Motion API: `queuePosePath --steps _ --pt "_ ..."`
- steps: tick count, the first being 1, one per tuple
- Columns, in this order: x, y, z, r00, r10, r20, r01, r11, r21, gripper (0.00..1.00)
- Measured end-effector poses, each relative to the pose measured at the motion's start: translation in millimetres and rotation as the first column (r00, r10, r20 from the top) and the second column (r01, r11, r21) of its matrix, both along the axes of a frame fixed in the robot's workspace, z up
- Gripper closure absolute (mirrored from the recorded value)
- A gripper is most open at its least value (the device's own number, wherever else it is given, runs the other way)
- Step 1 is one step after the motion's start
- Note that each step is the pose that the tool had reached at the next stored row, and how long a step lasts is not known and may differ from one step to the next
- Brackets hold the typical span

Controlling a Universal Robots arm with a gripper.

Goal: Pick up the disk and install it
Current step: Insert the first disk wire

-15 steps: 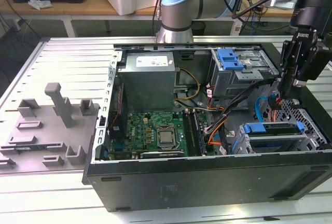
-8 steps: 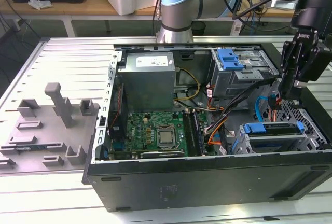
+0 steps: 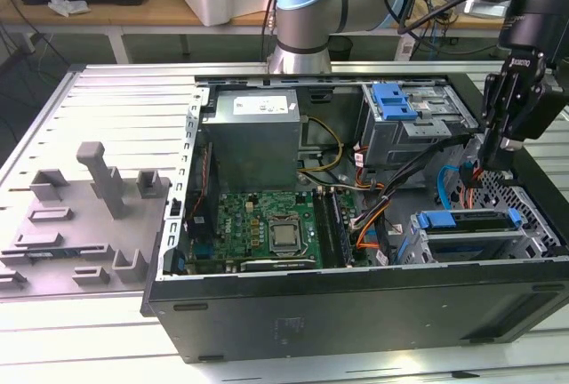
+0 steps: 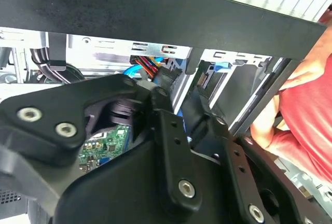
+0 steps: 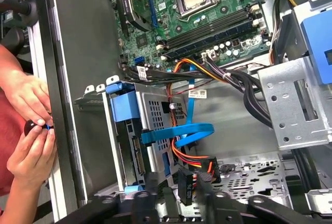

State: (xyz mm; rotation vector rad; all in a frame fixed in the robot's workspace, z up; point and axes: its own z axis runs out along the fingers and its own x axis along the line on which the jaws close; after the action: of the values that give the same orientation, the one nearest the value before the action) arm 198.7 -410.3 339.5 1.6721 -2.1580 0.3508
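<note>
An open black computer case lay on its side on the ribbed grey metal counter. The silver hard drive with blue plastic rails and a blue end handle, the disk, sat slotted in the grey metal cage at the corner of the case nearest the exterior view's right. In the first wrist view the disk stood on edge in that cage, just beside the case's dark wall. A blue flat cable looped next to it.

The arm's black gripper hung over that corner of the case, above the cage and clear of the disk. Its fingers stood apart and held nothing. A black connector on red, orange and black wires showed in the gap between them.

Outside the case wall, a person's two hands held a small dark object. A green motherboard filled the middle of the case, and grey block fixtures stood on the counter at the exterior view's left.
</note>
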Motion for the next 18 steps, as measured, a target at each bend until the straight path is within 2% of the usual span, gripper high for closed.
queuePosePath --steps 1,6,18 --pt "0.0 0.0 -0.1 1.0 0.0 0.0 0.0 1.0 -0.001 0.68" --pt "0.0 0.0 -0.7 1.0 0.0 -0.0001 0.0 1.0 -0.0045 0.68" --pt "0.0 0.0 -1.1 1.0 -0.008 -0.0001 0.008 1.0 -0.005 0.68"
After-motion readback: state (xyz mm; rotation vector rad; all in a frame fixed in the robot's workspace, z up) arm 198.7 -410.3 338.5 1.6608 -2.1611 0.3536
